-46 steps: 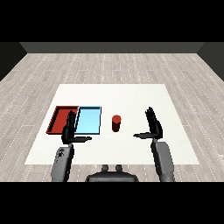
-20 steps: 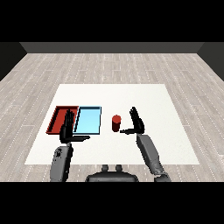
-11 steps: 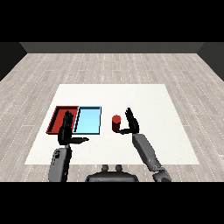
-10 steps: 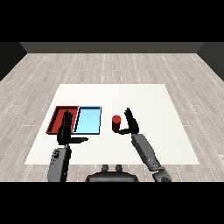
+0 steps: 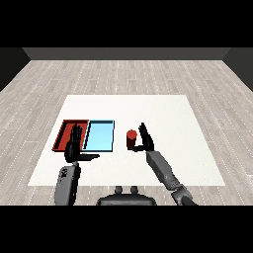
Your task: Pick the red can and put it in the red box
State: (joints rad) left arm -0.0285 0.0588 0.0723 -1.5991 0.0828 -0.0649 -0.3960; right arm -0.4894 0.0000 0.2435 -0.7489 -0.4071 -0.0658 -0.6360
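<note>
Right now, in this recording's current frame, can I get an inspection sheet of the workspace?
Surface: white table on a wood-plank floor.
Job's things: red can upright on the table, right of the light blue tray; red tray leftmost.
Clutter: nothing seen.
Hands: right hand open beside the can, not closed on it; left hand open in front of the red tray.
Cables: nothing seen.
Surroundings: dark walls.

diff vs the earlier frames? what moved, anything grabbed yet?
The right hand swung in leftward from the table's right side and now sits right beside the red can, fingers straight, not curled round it. Unchanged: can upright on the table, left hand open near the red tray, light blue tray.
</note>
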